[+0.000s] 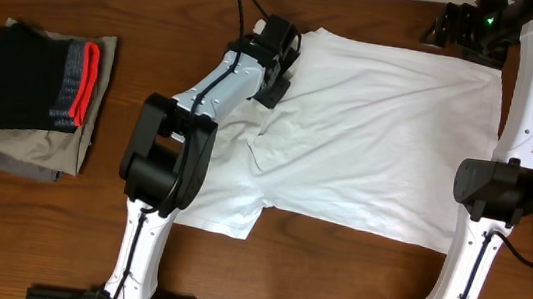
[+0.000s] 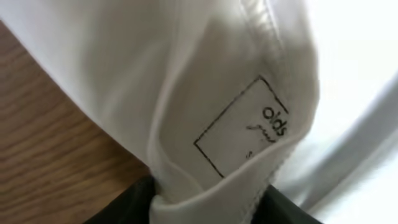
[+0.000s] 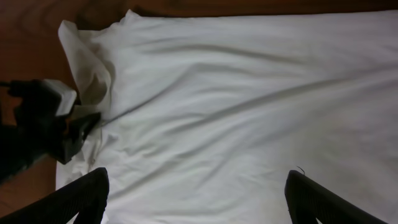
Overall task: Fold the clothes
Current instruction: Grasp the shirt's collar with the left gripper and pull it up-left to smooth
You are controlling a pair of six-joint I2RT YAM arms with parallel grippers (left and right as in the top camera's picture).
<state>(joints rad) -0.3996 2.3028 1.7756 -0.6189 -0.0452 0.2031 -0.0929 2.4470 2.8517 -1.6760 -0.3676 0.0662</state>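
From overhead, the white T-shirt lies spread flat on the wooden table, filling the middle and right of it, with one short sleeve pointing toward the near edge. The left gripper sits at the shirt's far left corner, by the neck opening. The right gripper is at the far right corner, at the shirt's edge. Well apart on the left of the table, a folded black garment with a red-and-grey band rests on a stack of olive-grey garments. In the left wrist view, a fold of the shirt's neckline fills the frame, showing a stitched collar edge and a printed label. The fold runs down between the two dark fingers, which are closing on it from either side, so this claw is not yet clamped on the cloth. In the right wrist view, the shirt stretches across the whole frame, softly creased, with a flap of cloth standing up beside the left gripper. The right claw's own fingers stand wide apart above the fabric, holding nothing.
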